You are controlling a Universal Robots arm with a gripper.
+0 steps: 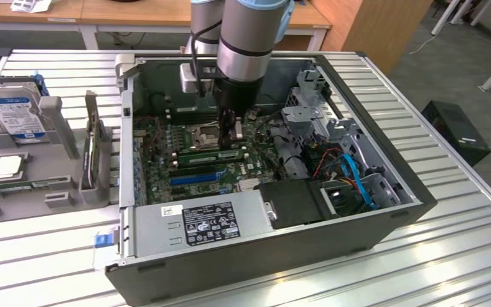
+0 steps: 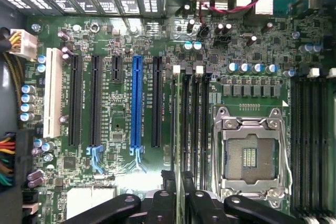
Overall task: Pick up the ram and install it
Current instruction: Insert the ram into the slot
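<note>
The ram is a thin green stick seen edge-on, running along the black memory slots beside the empty CPU socket. In the exterior view the ram lies level over the motherboard, just below my gripper. My gripper stands over one end of the stick, with a black finger close on either side of it. Whether the stick is seated in its slot or just above it cannot be told.
The open computer case walls in the work area. A power supply sits at its near side, with a metal drive cage and blue cables to the exterior view's right. A grey rack holds a hard drive.
</note>
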